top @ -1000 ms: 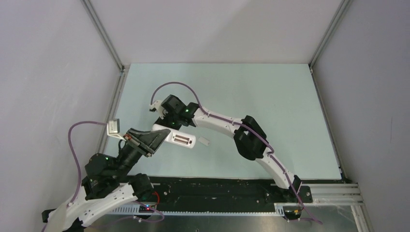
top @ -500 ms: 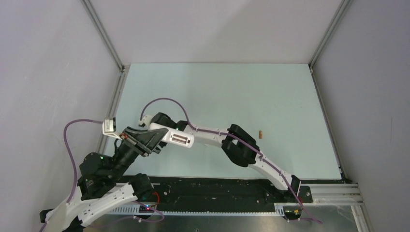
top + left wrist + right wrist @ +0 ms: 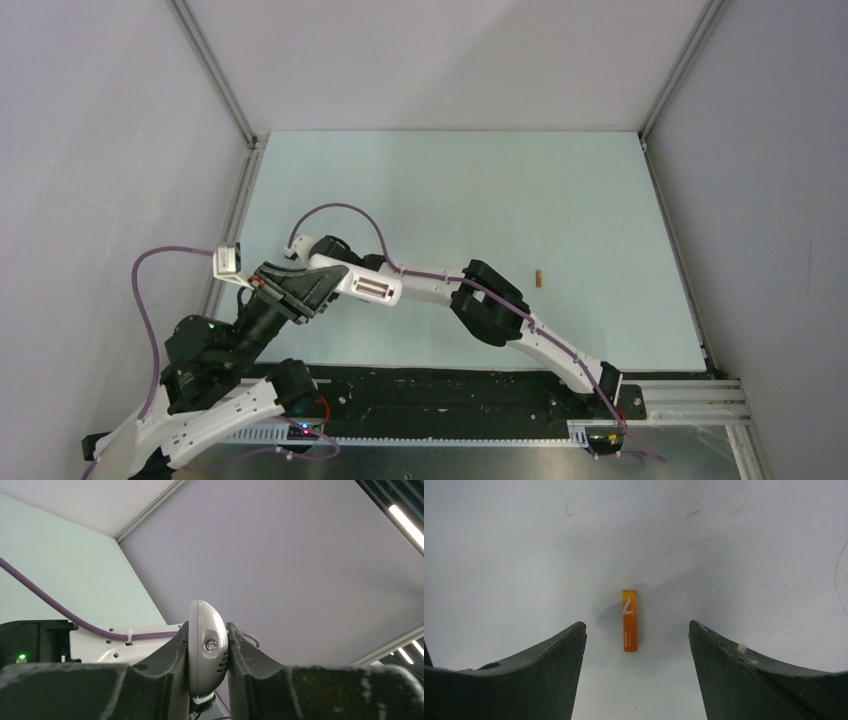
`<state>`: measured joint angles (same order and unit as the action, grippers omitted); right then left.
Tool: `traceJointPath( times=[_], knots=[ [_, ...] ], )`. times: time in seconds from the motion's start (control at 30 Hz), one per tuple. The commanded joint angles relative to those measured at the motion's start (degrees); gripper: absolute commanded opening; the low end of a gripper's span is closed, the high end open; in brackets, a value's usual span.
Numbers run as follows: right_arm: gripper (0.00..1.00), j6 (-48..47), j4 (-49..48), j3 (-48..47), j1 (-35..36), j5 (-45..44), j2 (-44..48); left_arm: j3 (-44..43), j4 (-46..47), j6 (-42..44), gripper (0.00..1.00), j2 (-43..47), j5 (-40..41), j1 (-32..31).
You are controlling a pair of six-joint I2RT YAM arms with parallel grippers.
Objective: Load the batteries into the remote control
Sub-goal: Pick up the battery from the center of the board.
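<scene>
The white remote control [image 3: 366, 287] is held off the table, its battery recess facing up, with my left gripper [image 3: 306, 291] shut on one end. In the left wrist view that rounded end [image 3: 208, 649] is clamped between both fingers. One orange battery [image 3: 630, 621] lies on the table, just ahead of and between the tips of my right gripper [image 3: 637, 625], which is open and touches nothing. In the top view the right wrist [image 3: 322, 250] sits just behind the remote, its fingers hidden. A second battery [image 3: 540, 278] lies alone right of the right arm.
The right arm's forearm [image 3: 440, 285] and elbow [image 3: 490, 303] stretch across the near half of the table. Metal frame posts [image 3: 215, 70] and grey walls close in the pale table [image 3: 480, 190] on three sides.
My right arm swung toward the near left and dropped low behind the remote, jaws widening. That uncovered the battery on the right and covered a small white piece. The remote shifted slightly left.
</scene>
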<state>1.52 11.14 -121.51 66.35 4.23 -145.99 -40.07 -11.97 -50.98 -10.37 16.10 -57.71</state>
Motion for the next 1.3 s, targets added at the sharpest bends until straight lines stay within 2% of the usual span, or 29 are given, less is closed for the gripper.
traceJointPath(
  times=[0.0,0.07,0.27,0.53,0.67,0.8,0.87,0.9,1.0,1.1,1.27],
  knots=[
    [0.78,-0.57,-0.57,-2.57,0.88,-2.77,-2.93,-1.00,1.30,0.80,0.00,-0.68,-0.26,0.31],
    [0.69,-1.03,-0.36,-2.66,1.18,-2.94,-3.58,-0.79,1.28,0.61,0.00,-0.60,-0.12,0.30],
    [0.52,-3.43,1.50,-2.00,2.54,-5.04,-4.01,-0.28,1.33,0.41,0.00,-0.11,0.20,0.28],
    [0.44,-5.69,6.47,-1.26,4.70,-10.03,-3.44,-0.27,1.31,0.44,0.00,0.38,0.06,0.31],
    [0.41,-3.84,6.71,1.86,5.06,-11.40,-2.05,0.28,1.28,0.07,0.00,1.01,0.43,0.30],
    [0.33,-1.21,8.01,2.29,4.15,-11.95,-1.81,0.35,1.28,-0.41,0.00,1.07,0.24,0.32],
    [0.23,0.97,8.48,2.44,3.19,-11.67,-1.73,0.30,1.33,-0.42,0.00,1.06,0.23,0.27],
    [0.14,1.88,8.52,2.69,2.79,-11.55,-1.46,0.24,1.33,-0.43,0.00,1.06,0.15,0.29],
    [0.01,6.55,6.73,4.81,0.37,-7.40,-0.38,0.15,1.29,-0.74,0.00,1.28,0.08,0.32],
    [0.00,10.02,-0.24,11.27,-1.77,-1.82,3.71,0.20,1.31,-1.05,0.00,1.59,-0.19,0.30],
    [0.00,10.68,-8.22,19.91,-4.49,-1.45,17.19,0.42,1.27,-1.75,0.00,2.79,-0.60,0.31]
  ],
)
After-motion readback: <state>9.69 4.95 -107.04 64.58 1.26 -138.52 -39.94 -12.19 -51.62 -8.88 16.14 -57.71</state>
